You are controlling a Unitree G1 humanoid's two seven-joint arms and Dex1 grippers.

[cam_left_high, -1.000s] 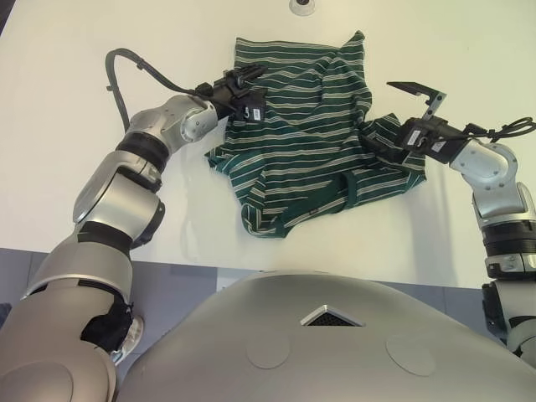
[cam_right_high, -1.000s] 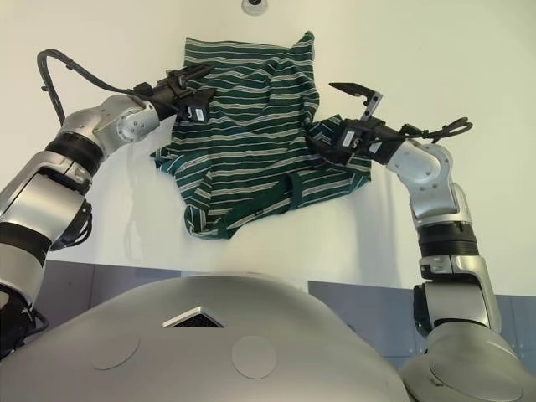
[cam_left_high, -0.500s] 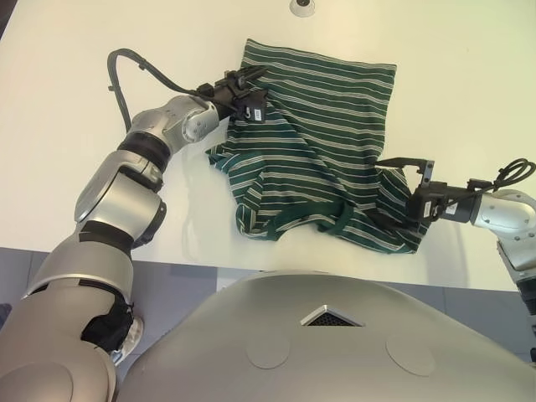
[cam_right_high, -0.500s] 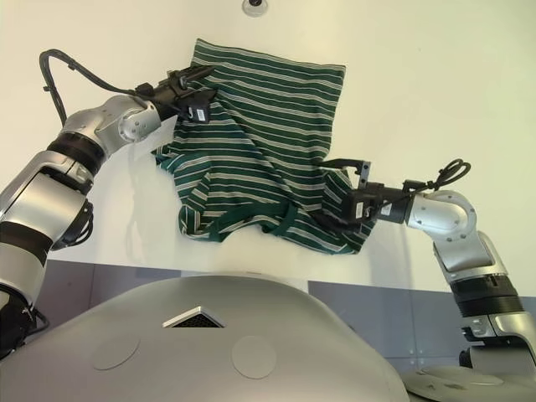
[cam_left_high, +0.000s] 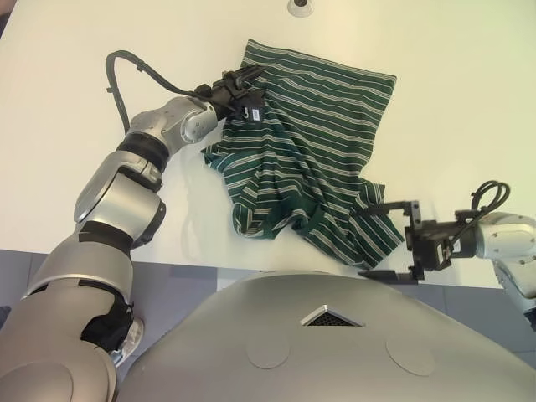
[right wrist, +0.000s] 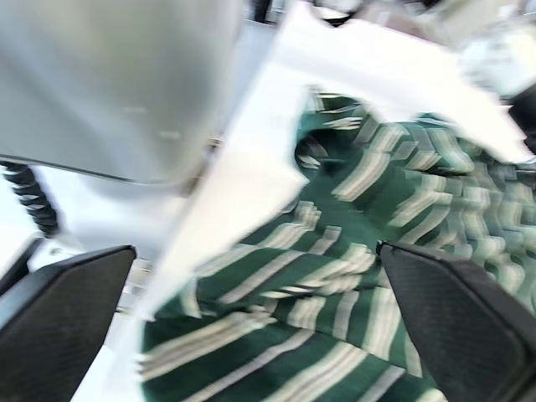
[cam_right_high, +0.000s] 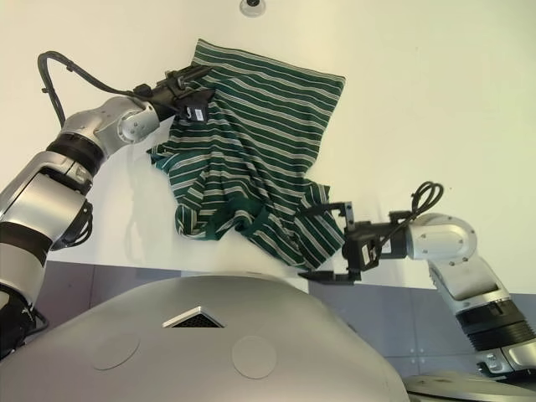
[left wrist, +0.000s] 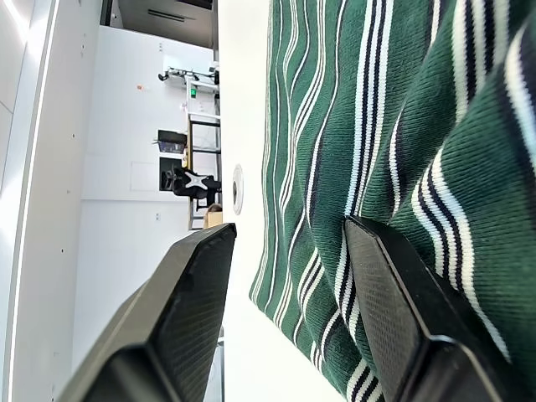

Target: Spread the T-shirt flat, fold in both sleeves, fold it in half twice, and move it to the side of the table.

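A green T-shirt (cam_left_high: 310,142) with white stripes lies crumpled on the white table (cam_left_high: 75,167). Its far hem is spread out; its near part is bunched into a point by the front edge. My left gripper (cam_left_high: 244,81) rests on the shirt's far left edge. In the left wrist view its fingers (left wrist: 184,318) stand apart, the cloth (left wrist: 377,126) lying against one of them. My right gripper (cam_left_high: 387,240) hangs wide open at the table's front edge, its jaws either side of the shirt's near right corner (right wrist: 335,276).
A small round fitting (cam_left_high: 299,7) sits in the table at the far edge. Bare table stretches left of my left arm and right of the shirt (cam_left_high: 469,109). The front edge (cam_left_high: 193,261) runs just below the shirt.
My right arm swung from the shirt's right side toward the front edge, dragging that part of the shirt with it. The far hem spread out. The left gripper stayed put.
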